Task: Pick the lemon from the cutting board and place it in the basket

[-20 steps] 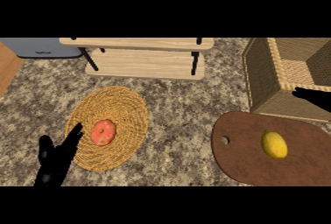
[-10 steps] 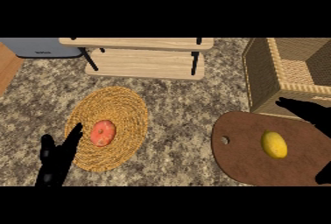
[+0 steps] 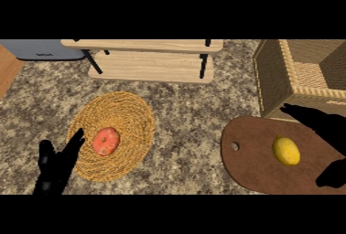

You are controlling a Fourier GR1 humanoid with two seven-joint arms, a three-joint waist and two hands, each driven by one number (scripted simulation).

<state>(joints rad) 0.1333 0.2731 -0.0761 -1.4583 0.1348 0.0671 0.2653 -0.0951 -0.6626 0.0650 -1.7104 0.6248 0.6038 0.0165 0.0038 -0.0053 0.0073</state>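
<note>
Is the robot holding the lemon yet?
No, nothing is held. The lemon lies on the cutting board; the right hand is open beside it, not touching.

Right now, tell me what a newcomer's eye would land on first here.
The yellow lemon on the brown cutting board at lower right, with the black right hand spread just beside it. Next, the reddish fruit on the round woven mat at left, and the wicker basket at upper right.

Lemon on cutting board, right hand beside.
</note>
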